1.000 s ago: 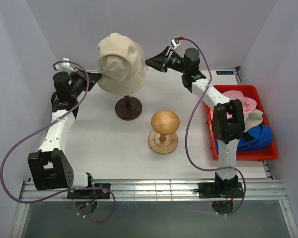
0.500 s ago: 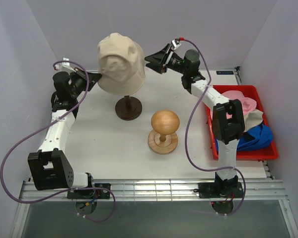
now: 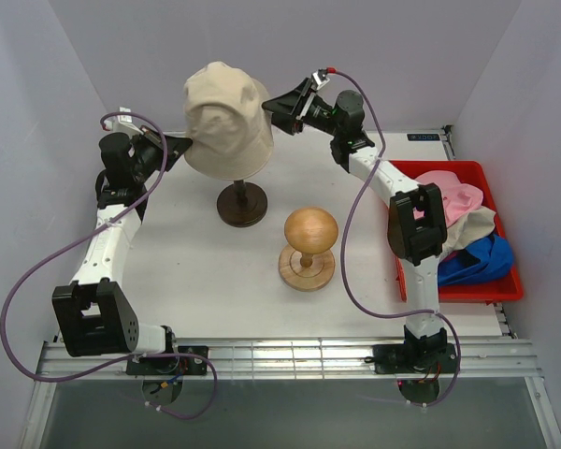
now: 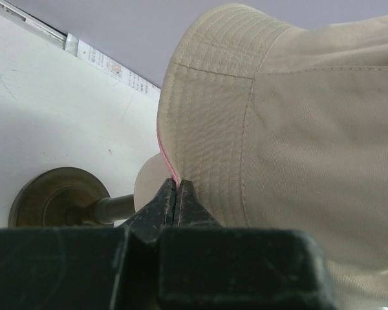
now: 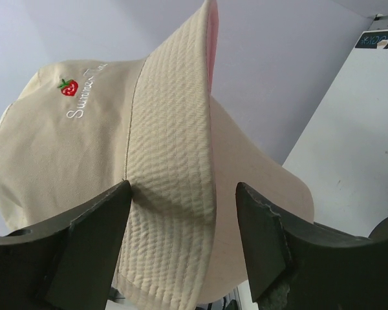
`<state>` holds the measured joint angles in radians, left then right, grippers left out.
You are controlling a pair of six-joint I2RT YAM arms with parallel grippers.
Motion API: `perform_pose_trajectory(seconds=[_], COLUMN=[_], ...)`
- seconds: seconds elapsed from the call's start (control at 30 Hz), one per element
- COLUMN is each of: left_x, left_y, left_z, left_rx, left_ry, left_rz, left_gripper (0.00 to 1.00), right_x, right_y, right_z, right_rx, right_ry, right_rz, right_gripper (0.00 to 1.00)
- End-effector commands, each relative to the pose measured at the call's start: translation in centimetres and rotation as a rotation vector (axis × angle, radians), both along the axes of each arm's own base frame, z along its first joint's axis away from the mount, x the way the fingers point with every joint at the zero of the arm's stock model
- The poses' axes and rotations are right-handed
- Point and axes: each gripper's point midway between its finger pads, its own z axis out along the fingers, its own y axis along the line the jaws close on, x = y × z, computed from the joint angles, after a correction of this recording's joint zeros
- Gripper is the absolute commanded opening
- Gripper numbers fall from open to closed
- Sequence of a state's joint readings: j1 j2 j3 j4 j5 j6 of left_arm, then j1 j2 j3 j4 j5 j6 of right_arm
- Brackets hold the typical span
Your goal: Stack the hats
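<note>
Beige cotton dominates the far-left part of the tabletop. At the left, the left gripper has its claw pressed together on the hem of the beige bucket hat, right at the brim's lower edge. The hat sits high over a form on a dark brown stand, toward the far edge and left of the middle. A pink layer shows under the brim; whether it is a lining or a second hat cannot be told.

On the hat's right side, the right gripper has its claw apart, one finger on each side of the stitched brim and neither pressing it.

The step in hand looks like seating this hat evenly. To do it well, the right claw should close on the brim only, deep enough not to slip, then both sides should be drawn down together so the crown does not twist or tip the stand.

A bare, light wooden head form stands near the middle. At the right edge, a red bin holds a pink hat and a blue cap, not yet stacked.
</note>
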<state>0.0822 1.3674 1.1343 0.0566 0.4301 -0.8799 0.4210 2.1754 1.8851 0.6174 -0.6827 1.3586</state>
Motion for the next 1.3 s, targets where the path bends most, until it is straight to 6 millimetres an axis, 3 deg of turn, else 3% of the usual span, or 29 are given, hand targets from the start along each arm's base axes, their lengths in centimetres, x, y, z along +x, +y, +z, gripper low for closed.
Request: perform_pose_trajectory(seconds=[0.0, 0.17, 0.4, 0.57, 0.63, 0.87, 1.0, 1.1, 1.27], left_x=[0.1, 0.1, 0.1, 0.2, 0.3, 0.3, 0.2, 0.2, -0.1], left_y=[0.4, 0.4, 0.5, 0.5, 0.6, 1.1, 1.4, 1.5, 1.7], left_z=[-0.3, -0.4, -0.5, -0.4, -0.4, -3.3, -5.9, -6.8, -7.5], left_rx=[0.023, 0.026, 0.027, 0.031, 0.036, 0.051, 0.056, 0.07, 0.085], left_ry=[0.023, 0.024, 0.026, 0.024, 0.022, 0.1, 0.154, 0.169, 0.187], left_rz=[0.008, 0.006, 0.008, 0.012, 0.019, 0.041, 0.052, 0.059, 0.067], left_gripper=[0.0, 0.0, 0.0, 0.0, 0.0, 0.0, 0.0, 0.0, 0.0], right_x=[-0.5, -0.8, -1.7, -1.7, -1.6, -0.8, -0.3, 0.4, 1.7], right_y=[0.3, 0.2, 0.0, -0.4, -0.6, -1.4, -1.6, -1.9, -2.6], right_z=[2.5, 2.4, 3.3, 2.2, 1.6, -2.7, -5.1, -7.6, -9.2], right_rx=[0.047, 0.06, 0.095, 0.08, 0.058, -0.087, -0.177, -0.237, -0.303], right_ry=[-0.069, -0.072, -0.075, -0.053, -0.042, 0.052, 0.078, 0.141, 0.148], right_rz=[0.005, 0.005, 0.022, 0.004, -0.015, -0.086, -0.115, -0.122, -0.151], right_gripper=[0.71, 0.67, 0.39, 0.14, 0.08, 0.08, 0.08, 0.08, 0.08])
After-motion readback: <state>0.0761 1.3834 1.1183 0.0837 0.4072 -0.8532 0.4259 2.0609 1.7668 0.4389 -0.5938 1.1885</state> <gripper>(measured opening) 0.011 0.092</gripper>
